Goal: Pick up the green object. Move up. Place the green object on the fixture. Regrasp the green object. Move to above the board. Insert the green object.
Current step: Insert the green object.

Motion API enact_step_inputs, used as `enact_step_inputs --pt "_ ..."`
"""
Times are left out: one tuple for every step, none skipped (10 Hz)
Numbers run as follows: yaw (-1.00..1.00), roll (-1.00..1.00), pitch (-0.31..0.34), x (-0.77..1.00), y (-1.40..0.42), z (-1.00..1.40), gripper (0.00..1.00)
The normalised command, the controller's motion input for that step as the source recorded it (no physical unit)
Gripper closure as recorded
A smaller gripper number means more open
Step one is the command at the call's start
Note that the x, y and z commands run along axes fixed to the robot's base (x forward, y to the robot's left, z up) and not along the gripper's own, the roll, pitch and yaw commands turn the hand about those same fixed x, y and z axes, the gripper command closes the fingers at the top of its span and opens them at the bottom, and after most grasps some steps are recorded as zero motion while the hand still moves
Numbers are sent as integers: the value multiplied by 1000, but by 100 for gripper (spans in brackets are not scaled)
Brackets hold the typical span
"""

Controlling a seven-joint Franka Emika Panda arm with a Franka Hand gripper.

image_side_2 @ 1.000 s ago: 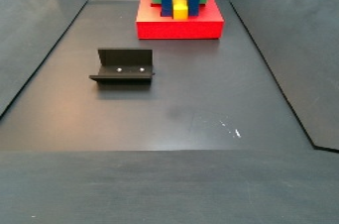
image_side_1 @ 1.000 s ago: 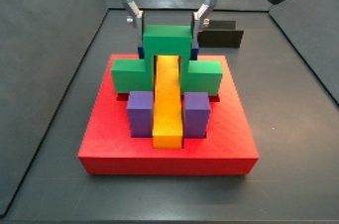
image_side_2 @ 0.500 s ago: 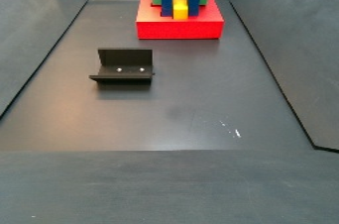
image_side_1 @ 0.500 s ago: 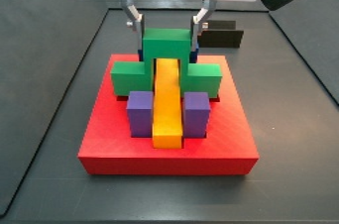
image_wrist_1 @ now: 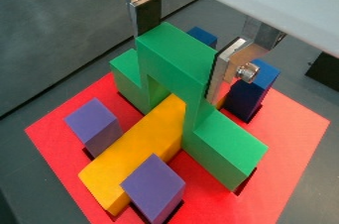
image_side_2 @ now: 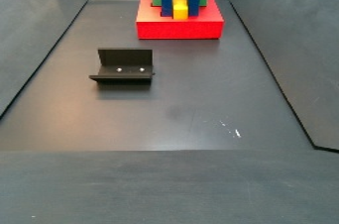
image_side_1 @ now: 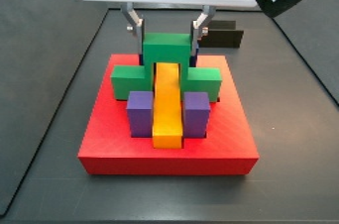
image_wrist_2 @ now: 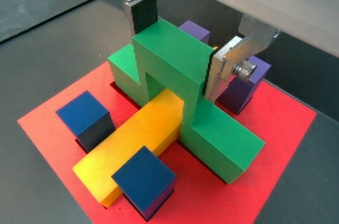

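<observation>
The green object (image_wrist_1: 169, 61) (image_wrist_2: 162, 61) straddles the yellow bar (image_wrist_1: 137, 157) on the red board (image_side_1: 166, 155) (image_side_2: 179, 30). Its wings rest on either side of the bar, behind the two purple blocks (image_side_1: 141, 109). My gripper (image_wrist_1: 185, 67) (image_wrist_2: 180, 64) (image_side_1: 167, 32) comes down from above. Its silver fingers (image_wrist_1: 228, 74) press the two sides of the green raised middle, so it is shut on that piece. The fixture (image_side_2: 123, 66) stands apart on the dark floor, bare. In a side view the board is small and far and the gripper barely shows.
Blue blocks (image_wrist_2: 86, 119) sit in the board on either side of the yellow bar. A dark block (image_side_1: 224, 37) shows just behind the board. Low dark walls (image_side_2: 40, 59) border the floor on both sides.
The gripper and the green object have sunk a little lower over the yellow bar. The fingers keep the same spacing. Nothing else moved.
</observation>
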Motion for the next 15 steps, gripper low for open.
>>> enact_step_inputs --pt "0 10 -6 26 0 -157 100" --pt "0 0 0 11 40 -106 100" --pt "0 0 0 0 89 -46 100" --pt "0 0 0 0 100 -23 100" --pt "0 0 0 0 20 -31 100" --pt "0 4 0 0 0 -34 100" --pt "0 61 0 0 -26 -86 100" --pt "0 171 -31 -14 -171 -191 100" --pt "0 184 -49 -51 -160 -300 100" --pt "0 204 -46 -54 -157 -323 100" --pt "0 224 -33 0 -180 -297 100" --pt "0 219 0 0 -169 -134 100" --pt "0 56 6 11 -26 0 100" --pt "0 0 0 0 0 -26 100" --pt "0 -97 0 143 0 0 100"
